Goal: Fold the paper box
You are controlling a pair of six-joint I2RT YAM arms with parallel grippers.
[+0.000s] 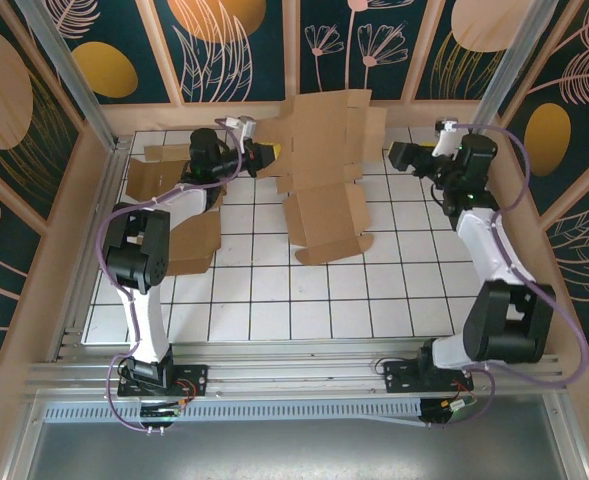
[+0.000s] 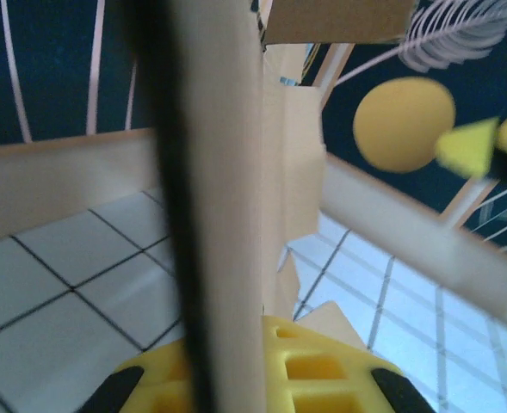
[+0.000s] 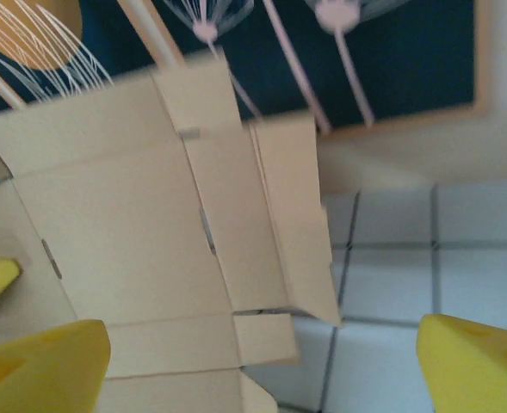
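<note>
**Left tool grips the box, right tool wide**

We see a white tiled table (image 1: 274,300) ringed by dark, leaf-patterned walls (image 1: 244,50). The paper box (image 1: 324,190) sits unfolded mid-table, its far part raised against the back wall. At the box's left edge, the outstretched left tool (image 1: 271,154) pinches the cardboard. Right of the box, the right tool (image 1: 396,156) gapes wide, holding nothing.

Box (image 1: 324,200): plain brown cardboard. Table (image 1: 274,300): white squares ruled with dark grid lines. Walls (image 1: 394,70): dark teal, gold discs, pale line-drawn leaves and flowers. Fingers (image 3: 477,361): yellow. Arms (image 1: 489,250): black and white.
</note>
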